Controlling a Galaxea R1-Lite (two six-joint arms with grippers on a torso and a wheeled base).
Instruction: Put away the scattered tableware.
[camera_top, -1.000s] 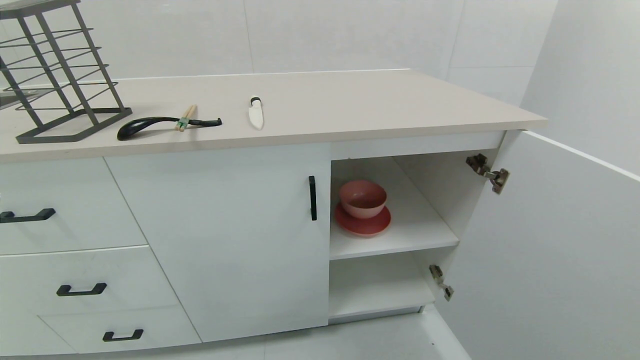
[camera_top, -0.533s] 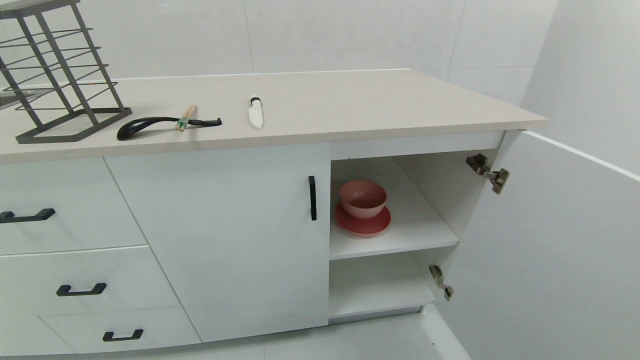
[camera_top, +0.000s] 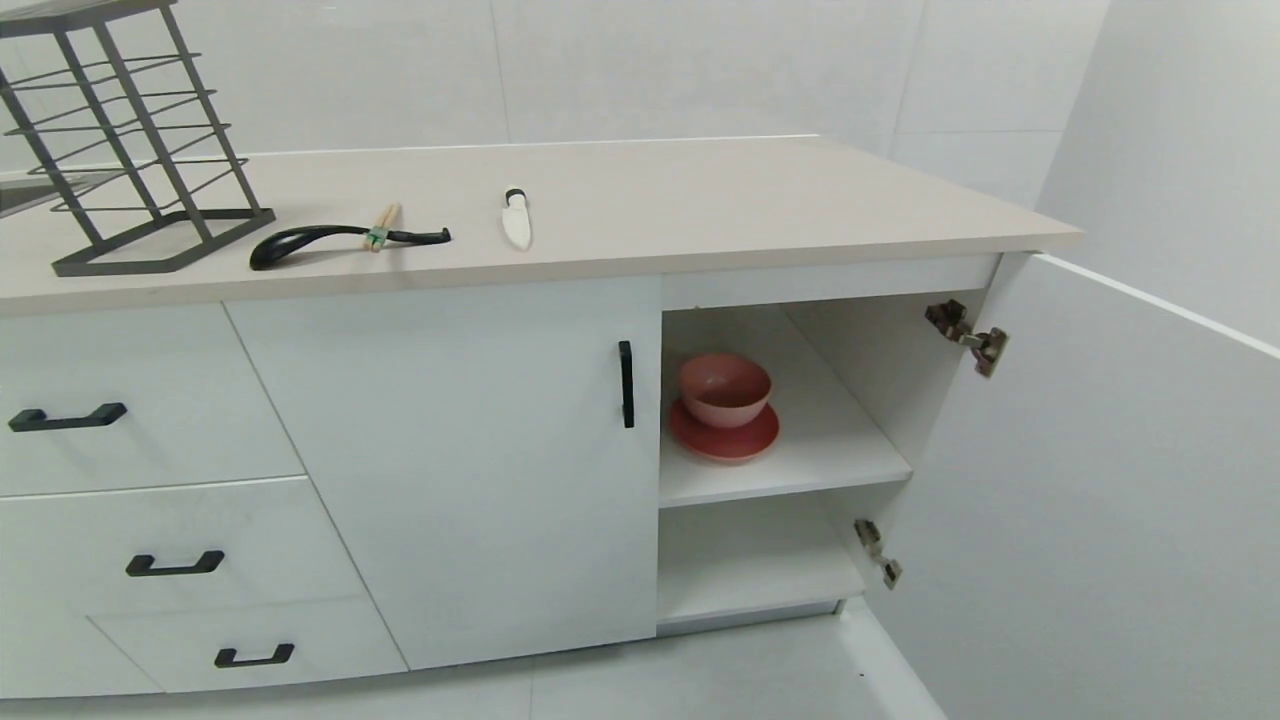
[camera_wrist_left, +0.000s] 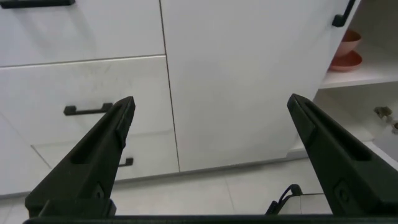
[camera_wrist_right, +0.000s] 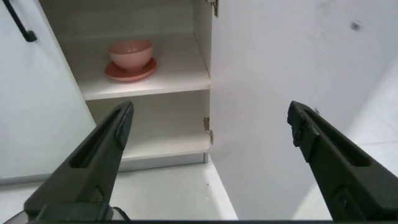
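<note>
- White tiled wall (camera_top: 700, 70) backs a beige desk (camera_top: 760, 200) mounted on white cabinets.
- At the robot's left end of the desk stands a dark wire rack (camera_top: 130, 150). Its top and left side are cut off by the head view's edge.
- A black ladle (camera_top: 300, 240) lies flat near the desk's front edge, just beside the rack, with its scoop toward the rack.
- A pair of chopsticks (camera_top: 381, 228) with a green band lies across the ladle's handle, touching it. Whether the tips rest on the desk is hard to make out.
- A knife (camera_top: 516, 220) with a pale blade and a black handle end lies apart from the ladle, toward the robot's right. It cannot be told whether the blade is bare or sheathed.
- The right-hand cabinet door (camera_top: 1100, 500) stands open and is cut off by the frame edge.
- On the upper shelf (camera_top: 830, 450) a pink bowl (camera_top: 724, 390) sits upright on a red plate (camera_top: 724, 442), covering most of it.
- The closed door (camera_top: 450, 460) hides the shelf's left part.
- Drawers (camera_top: 130, 470) with black handles sit below the rack.
- The left claw (camera_wrist_left: 211, 102) is spread wide and holds nothing. It faces the closed door and drawers, low above the floor (camera_wrist_left: 205, 199).
- The right claw (camera_wrist_right: 211, 109) is spread wide and holds nothing. It faces the open compartment, well apart from the bowl.
</note>
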